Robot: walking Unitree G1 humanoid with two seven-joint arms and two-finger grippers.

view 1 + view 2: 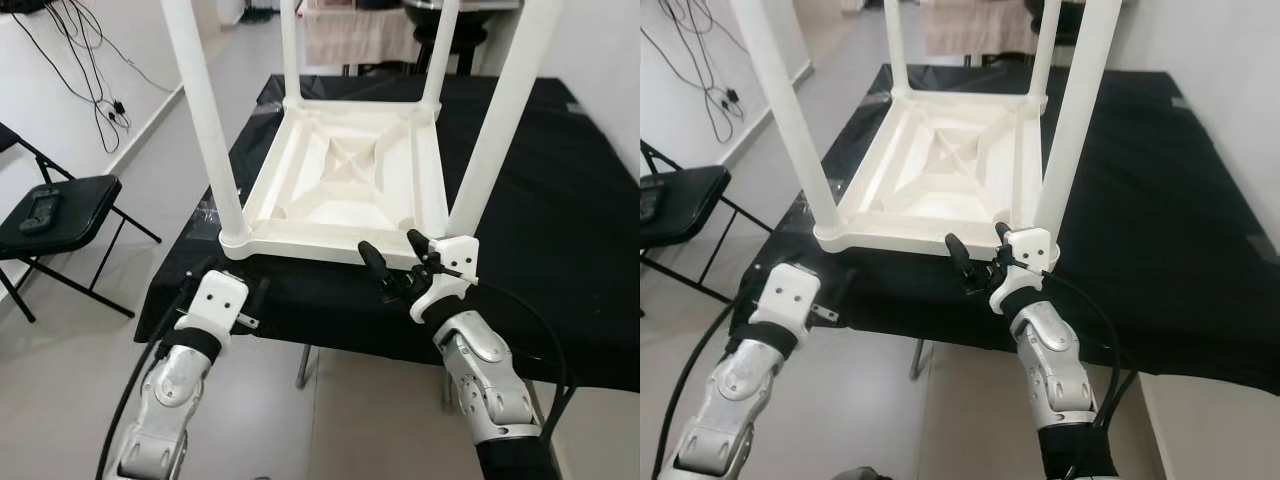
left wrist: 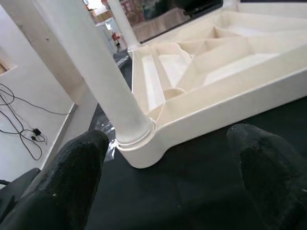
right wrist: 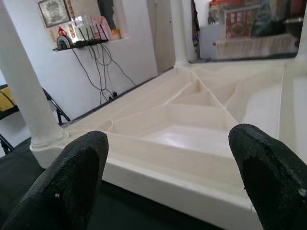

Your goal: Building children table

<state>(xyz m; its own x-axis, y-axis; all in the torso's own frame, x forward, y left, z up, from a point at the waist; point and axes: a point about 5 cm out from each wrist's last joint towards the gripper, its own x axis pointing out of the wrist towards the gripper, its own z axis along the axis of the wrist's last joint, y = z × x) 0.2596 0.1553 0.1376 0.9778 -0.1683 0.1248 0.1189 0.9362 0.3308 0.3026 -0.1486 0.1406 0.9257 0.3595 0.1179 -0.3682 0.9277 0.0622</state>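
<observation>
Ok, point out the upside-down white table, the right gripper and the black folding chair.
white table [image 1: 345,215], left eye view, near rim of its underside.
right gripper [image 1: 395,254], left eye view, midway between its fingertips.
folding chair [image 1: 80,205], left eye view, seat.

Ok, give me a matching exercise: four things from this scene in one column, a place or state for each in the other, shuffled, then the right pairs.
Things:
1. white plastic children's table
2. black folding chair
3. right gripper
4. black cloth-covered work table

Places or states:
A. stands on the floor at the robot's left
B. lies upside down, legs pointing up
C. bears the upturned white table
D. jaws open at the white table's near edge, by its near right leg

Pairs: 1-B, 2-A, 3-D, 4-C
</observation>
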